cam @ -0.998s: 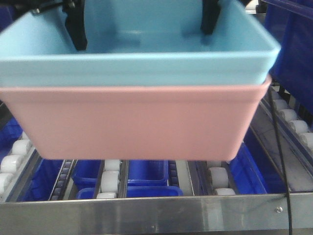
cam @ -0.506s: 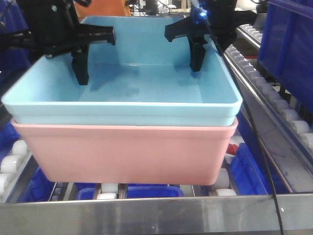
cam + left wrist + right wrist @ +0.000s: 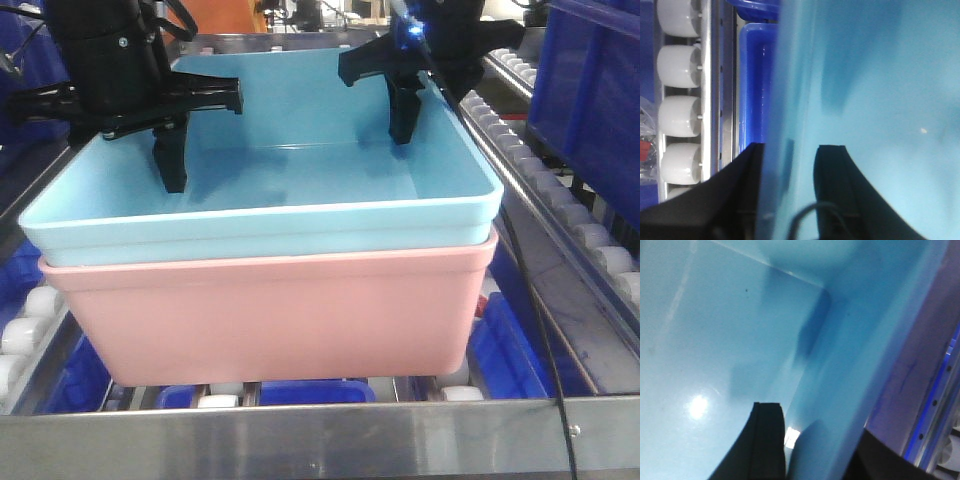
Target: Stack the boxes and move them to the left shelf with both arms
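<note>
**A:** Look at that: the sky-blue bin (image 3: 300, 180) sits nested inside the salmon-pink bin (image 3: 270, 315), rims one above the other, so the stacking part looks done.

**B:** And both arms are on it. The left gripper (image 3: 170, 150) straddles the left wall of the blue bin, one finger inside, one outside.

**A:** The left wrist view agrees: a dark finger (image 3: 832, 190) on the inner face, the other beyond the wall, plastic sandwiched between. I'd call that clamped on the wall.

**B:** Same story opposite. The right gripper (image 3: 415, 105) has a finger (image 3: 767, 440) down inside near the corner and its partner outside, pinching the right wall.

**A:** Makes sense to grip opposite sides; a wide load like this would tip if held from one edge only.

**B:** Where's the stack, though? On the shelf?

**A:** It's over the left shelf, behind the steel front bar (image 3: 300, 435), with white rollers (image 3: 25, 335) showing under and beside the pink bin. Whether the bottom is touching the rollers or just above them, I can't tell from here.

**B:** Those dark-blue crates (image 3: 590, 90) on the right sit close by. Not much room there.

**A:** My guess is the job is nearly finished: settle it, then both grippers let go together so it doesn't skew.
</note>
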Robot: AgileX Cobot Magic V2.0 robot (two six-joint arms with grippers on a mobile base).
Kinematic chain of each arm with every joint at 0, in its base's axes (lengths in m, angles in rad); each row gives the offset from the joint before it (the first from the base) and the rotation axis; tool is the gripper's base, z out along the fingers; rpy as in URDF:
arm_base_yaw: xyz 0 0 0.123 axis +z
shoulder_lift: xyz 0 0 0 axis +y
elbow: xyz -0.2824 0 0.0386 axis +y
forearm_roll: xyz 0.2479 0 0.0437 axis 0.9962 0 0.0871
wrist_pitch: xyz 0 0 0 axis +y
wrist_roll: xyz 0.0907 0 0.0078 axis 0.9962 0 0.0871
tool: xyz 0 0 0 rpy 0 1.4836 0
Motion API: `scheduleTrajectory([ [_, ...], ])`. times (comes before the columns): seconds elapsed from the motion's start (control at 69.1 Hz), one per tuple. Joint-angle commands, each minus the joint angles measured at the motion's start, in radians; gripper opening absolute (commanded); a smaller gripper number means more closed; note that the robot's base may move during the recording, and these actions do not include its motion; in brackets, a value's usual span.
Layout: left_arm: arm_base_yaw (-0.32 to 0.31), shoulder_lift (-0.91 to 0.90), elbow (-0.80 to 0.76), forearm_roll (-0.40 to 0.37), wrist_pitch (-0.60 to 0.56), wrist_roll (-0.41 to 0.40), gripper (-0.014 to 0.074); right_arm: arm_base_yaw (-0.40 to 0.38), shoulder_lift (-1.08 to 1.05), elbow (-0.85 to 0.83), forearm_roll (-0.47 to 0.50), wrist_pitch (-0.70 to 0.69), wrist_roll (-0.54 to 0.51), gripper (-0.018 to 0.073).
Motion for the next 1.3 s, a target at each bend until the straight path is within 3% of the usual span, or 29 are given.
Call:
scheduleTrajectory([
  [0.0, -0.021, -0.067, -0.048, -0.069, -0.138, 0.060, 0.0127, 0.011, -0.051, -0.042, 0.016, -0.115, -0.019, 0.0221],
  [0.116, -0.021, -0.067, -0.048, -0.069, -0.138, 0.060, 0.0288, 0.011, -0.051, -0.042, -0.013, -0.106, -0.019, 0.0445],
  [0.246, -0.021, -0.067, -0.048, -0.069, -0.138, 0.060, 0.0478, 0.011, -0.051, -0.042, -0.028, -0.088, -0.019, 0.0620],
  [0.333, -0.021, -0.067, -0.051, -0.069, -0.118, 0.060, 0.0579, 0.011, -0.051, -0.042, -0.029, -0.071, -0.018, 0.0622],
  [0.723, -0.021, -0.078, -0.172, -0.041, 0.149, 0.080, 0.0582, 0.009, -0.119, -0.042, -0.034, 0.007, -0.007, 0.0622],
  [0.984, -0.021, -0.186, -0.201, -0.035, 0.215, 0.119, 0.0580, 0.006, -0.214, -0.042, -0.036, 0.072, 0.012, 0.0621],
  [1.056, -0.024, -0.233, -0.201, -0.023, 0.233, 0.118, 0.0562, 0.006, -0.245, -0.041, -0.036, 0.094, 0.028, 0.0584],
  [1.128, -0.032, -0.286, -0.186, -0.009, 0.231, 0.118, 0.0535, 0.006, -0.278, -0.040, -0.036, 0.117, 0.044, 0.0484],
  [1.287, -0.089, -0.417, -0.118, 0.037, 0.203, 0.118, 0.0400, 0.006, -0.365, -0.004, -0.017, 0.133, 0.051, 0.0126],
])
